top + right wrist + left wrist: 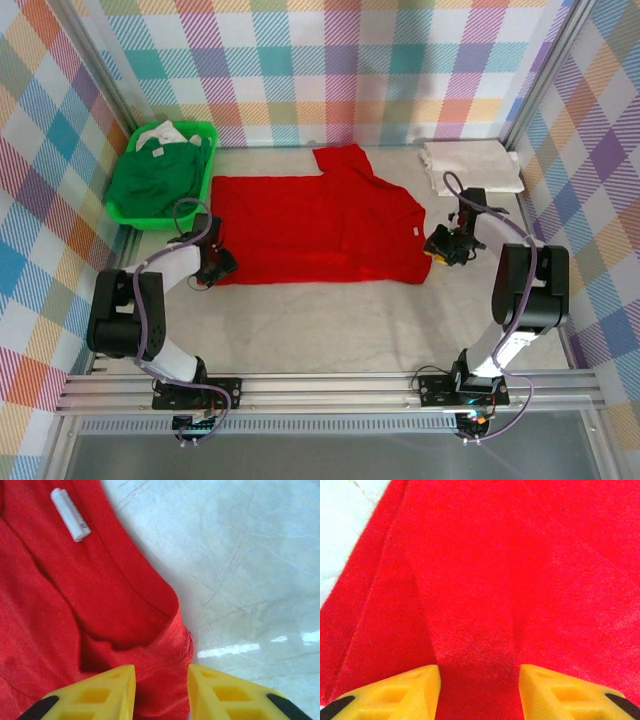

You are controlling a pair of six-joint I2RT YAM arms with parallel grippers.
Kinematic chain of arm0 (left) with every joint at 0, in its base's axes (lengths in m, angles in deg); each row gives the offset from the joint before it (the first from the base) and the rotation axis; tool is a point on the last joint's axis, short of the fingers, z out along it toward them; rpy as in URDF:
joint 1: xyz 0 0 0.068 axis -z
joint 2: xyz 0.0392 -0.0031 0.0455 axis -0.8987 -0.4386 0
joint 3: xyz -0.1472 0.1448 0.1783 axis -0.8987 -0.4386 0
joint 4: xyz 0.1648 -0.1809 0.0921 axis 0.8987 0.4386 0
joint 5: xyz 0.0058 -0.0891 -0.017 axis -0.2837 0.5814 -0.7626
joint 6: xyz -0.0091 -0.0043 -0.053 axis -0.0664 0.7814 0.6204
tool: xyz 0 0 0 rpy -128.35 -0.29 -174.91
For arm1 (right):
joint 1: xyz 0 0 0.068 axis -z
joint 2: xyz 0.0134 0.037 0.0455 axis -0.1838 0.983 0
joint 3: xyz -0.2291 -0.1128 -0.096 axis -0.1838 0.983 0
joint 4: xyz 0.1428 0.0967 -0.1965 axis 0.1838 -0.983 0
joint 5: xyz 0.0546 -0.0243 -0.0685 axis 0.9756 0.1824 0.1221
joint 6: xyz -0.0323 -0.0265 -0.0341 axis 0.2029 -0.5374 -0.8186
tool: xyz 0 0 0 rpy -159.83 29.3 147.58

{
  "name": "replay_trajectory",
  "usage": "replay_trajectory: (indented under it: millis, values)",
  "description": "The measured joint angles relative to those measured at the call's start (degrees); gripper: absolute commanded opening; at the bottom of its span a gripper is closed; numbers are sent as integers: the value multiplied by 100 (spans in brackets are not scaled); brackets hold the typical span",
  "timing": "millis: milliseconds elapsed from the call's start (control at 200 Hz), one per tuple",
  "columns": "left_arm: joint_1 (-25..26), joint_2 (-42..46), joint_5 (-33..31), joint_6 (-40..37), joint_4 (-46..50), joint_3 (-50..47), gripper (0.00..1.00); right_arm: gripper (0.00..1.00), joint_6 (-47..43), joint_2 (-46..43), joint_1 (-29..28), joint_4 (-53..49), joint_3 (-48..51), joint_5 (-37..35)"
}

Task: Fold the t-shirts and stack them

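The limp, bright red t-shirt [310, 230] is best pinched at hem and collar, where the left pincer [480, 672] and right pincer [161, 670] are held part-open.

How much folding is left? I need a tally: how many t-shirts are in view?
3. A red t-shirt spread flat mid-table, a dark green t-shirt heaped in the green basket, a cream-white t-shirt folded far right. White cloth under the green one may be another.
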Motion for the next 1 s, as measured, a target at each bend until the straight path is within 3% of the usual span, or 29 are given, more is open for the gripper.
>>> replay_trajectory:
  millis: [205, 295, 390, 720, 1000]
  values:
    - [92, 568, 177, -15, 466, 103, 51, 29, 131, -730, -927, -22, -219, -278]
    - [129, 540, 262, -17, 363, 254, 51, 19, 208, -581, -1432, 162, -358, -238]
    - [149, 249, 323, -15, 199, 411, 50, 16, 321, -59, -1773, 345, -551, -170]
    - [192, -776, 433, 63, -533, 658, 49, 13, 706, 1182, -1825, 925, -612, -208]
    - [234, -162, 501, 376, -1344, -271, 49, 17, 1069, 417, -1799, 1565, 533, -76]
